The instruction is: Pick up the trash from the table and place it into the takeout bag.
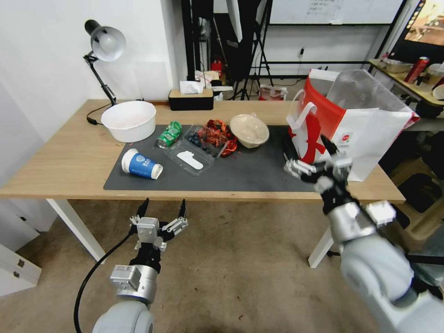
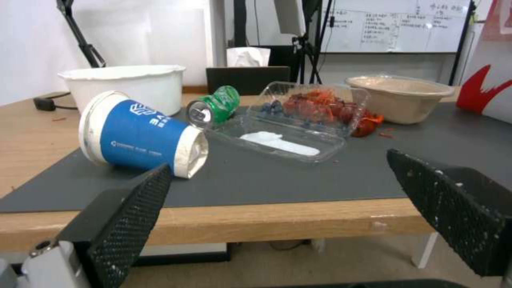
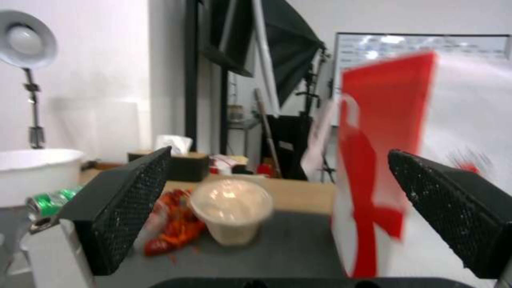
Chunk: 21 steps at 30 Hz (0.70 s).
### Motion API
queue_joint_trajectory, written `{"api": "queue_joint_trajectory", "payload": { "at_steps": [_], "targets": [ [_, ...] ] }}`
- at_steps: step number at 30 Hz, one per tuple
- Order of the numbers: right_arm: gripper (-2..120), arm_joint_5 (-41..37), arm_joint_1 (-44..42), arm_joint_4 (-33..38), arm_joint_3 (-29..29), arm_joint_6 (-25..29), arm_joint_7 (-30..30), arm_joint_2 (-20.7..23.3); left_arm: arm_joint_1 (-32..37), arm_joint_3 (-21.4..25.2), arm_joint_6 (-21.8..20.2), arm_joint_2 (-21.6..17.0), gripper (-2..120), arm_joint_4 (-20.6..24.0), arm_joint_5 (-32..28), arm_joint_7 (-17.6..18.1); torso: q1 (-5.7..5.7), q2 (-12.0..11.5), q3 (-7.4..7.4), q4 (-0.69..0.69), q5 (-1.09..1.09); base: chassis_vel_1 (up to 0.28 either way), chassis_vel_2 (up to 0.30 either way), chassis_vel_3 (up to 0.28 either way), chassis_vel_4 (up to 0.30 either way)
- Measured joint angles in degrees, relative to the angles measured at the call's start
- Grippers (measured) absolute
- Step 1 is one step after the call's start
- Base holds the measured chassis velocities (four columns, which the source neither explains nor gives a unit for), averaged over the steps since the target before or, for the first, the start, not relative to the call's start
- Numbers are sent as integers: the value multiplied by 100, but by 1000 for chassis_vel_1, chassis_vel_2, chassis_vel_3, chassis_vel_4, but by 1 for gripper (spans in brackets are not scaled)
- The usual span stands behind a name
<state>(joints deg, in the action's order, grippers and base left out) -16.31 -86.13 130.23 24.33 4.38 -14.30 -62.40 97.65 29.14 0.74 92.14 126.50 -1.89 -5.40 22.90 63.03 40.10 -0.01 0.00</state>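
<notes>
Two released end effectors flank the litter: left (image 1: 162, 210) low-centre, right (image 1: 314, 166) beside the takeout bag (image 1: 351, 125); the light, crushable blue paper cup (image 1: 141, 165) suits a mid-wall grip.

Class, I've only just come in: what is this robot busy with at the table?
It is clearing food litter into the takeout bag, which stands at the table's right end. Neither gripper holds anything. The right gripper, open, hovers beside the bag's front. The left gripper, open, hangs just off the table's front edge, facing the tipped blue paper cup. The crushed green can, clear clamshell, red shells and beige lidded bowl lie on the grey mat.
</notes>
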Motion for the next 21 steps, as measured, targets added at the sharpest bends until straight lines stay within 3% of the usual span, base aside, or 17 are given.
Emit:
{"api": "queue_joint_trajectory", "payload": {
  "at_steps": [10,21],
  "targets": [
    [100,620,-926,-426,-220,695,-194,-517,-5,15,48,0,100,-45,-47,7,0,0,0,0,0,0,0,0,0],
    [100,732,-1015,-628,-309,772,-209,-653,-6,23,72,-20,100,-56,-69,15,1,0,0,1,0,0,0,0,0]
  ]
}}
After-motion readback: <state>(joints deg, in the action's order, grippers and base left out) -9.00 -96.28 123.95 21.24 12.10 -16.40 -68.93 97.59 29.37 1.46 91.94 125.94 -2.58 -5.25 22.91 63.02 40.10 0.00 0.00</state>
